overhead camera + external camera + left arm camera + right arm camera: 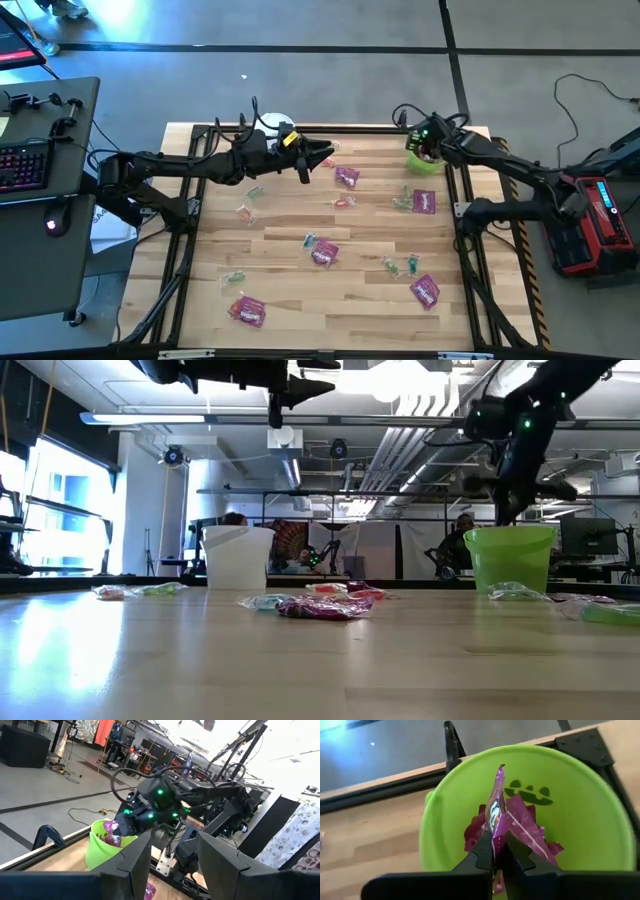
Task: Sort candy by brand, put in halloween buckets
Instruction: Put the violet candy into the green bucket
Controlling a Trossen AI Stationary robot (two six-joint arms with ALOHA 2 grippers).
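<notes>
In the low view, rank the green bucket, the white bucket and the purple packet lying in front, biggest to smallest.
1. Green bucket: looks biggest.
2. White bucket: looks a little smaller.
3. Purple packet: clearly smallest, though nearer the camera.

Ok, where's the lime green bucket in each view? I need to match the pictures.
High view: lime green bucket at the table's far right corner, under the right tool.
Low view: right of centre, on the far edge.
Left wrist view: lower left, beyond the fingers.
Right wrist view: fills the frame, below the right tool, which is shut on a magenta packet.
Shared landmark: that right tool over the bucket's mouth.
</notes>
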